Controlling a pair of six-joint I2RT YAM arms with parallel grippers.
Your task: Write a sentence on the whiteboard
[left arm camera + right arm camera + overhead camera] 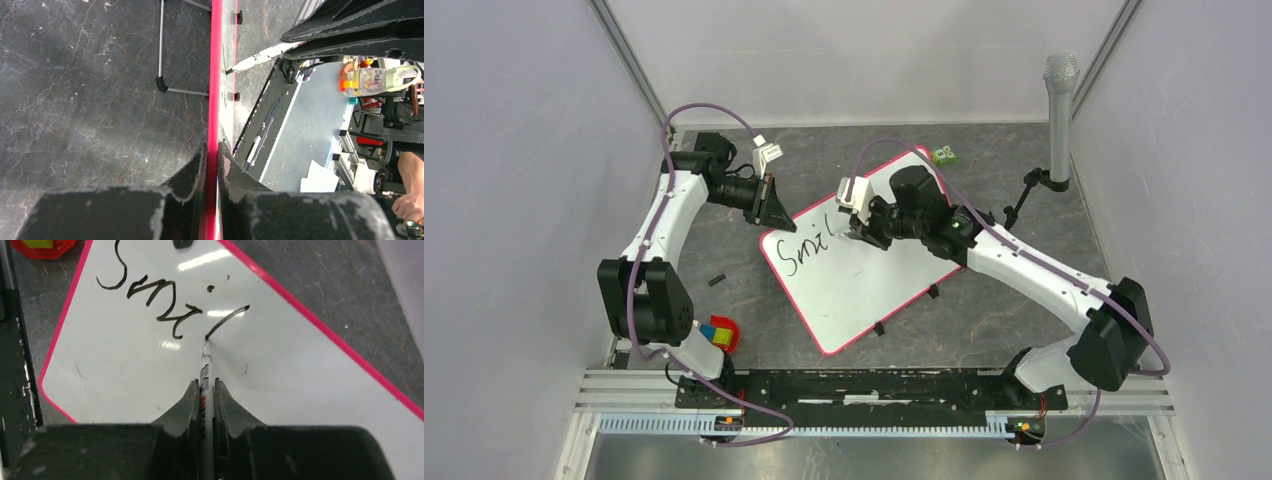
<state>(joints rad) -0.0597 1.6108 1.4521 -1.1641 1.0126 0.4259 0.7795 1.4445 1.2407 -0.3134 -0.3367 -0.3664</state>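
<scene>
The whiteboard (874,280) lies tilted on the dark table, white with a red-pink frame. Black script on it reads "Smi" and the stroke of an "l" (812,243), also seen in the right wrist view (165,300). My left gripper (769,210) is shut on the board's far left edge; the left wrist view shows its jaws clamping the red frame (215,100). My right gripper (860,232) is shut on a white marker (205,390), whose tip touches the board at the foot of the "l" stroke.
A red dish with coloured blocks (722,336) sits near the left arm's base. A green block (944,155) lies beyond the board's far corner. A microphone on a stand (1059,110) stands at the back right. A small black cap (716,280) lies left of the board.
</scene>
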